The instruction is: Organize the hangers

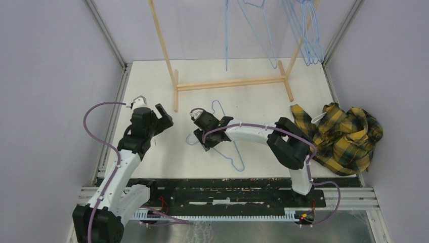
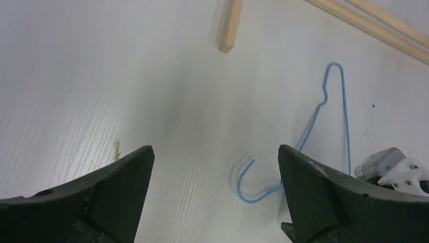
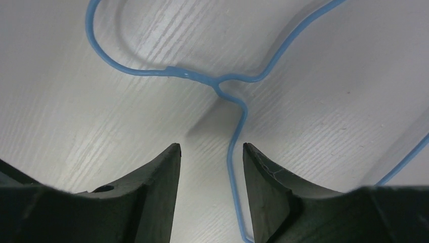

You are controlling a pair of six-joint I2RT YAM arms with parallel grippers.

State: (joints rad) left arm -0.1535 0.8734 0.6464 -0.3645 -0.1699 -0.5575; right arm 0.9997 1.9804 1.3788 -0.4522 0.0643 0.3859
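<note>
Hanger [image 1: 222, 139]: flat on the desk [image 1: 152, 91], in front of the rack [image 1: 227, 83], hook pointing left; more hangers [image 1: 308, 35] hung on the rack at far right.
Right gripper [image 3: 211, 152]: low over the hanger's neck; fingers [image 3: 152, 192] about half open, one run of wire between them, nothing clamped yet.
Left gripper [image 2: 215, 162]: above bare desk left of the hook; fingers [image 2: 116, 187] wide, holding nothing.
Cloth [image 1: 344, 136]: bunched at right, well apart from the hanger.
Step, judged: closing on the wire near the twist.
Risk: thin wire flat on the desk, likely to slip from under the tips or skate sideways on closing; tips pressed too low likely to scrape the desk.
Risk: held off-centre, likely to swing and snag a rack pole on lifting.
</note>
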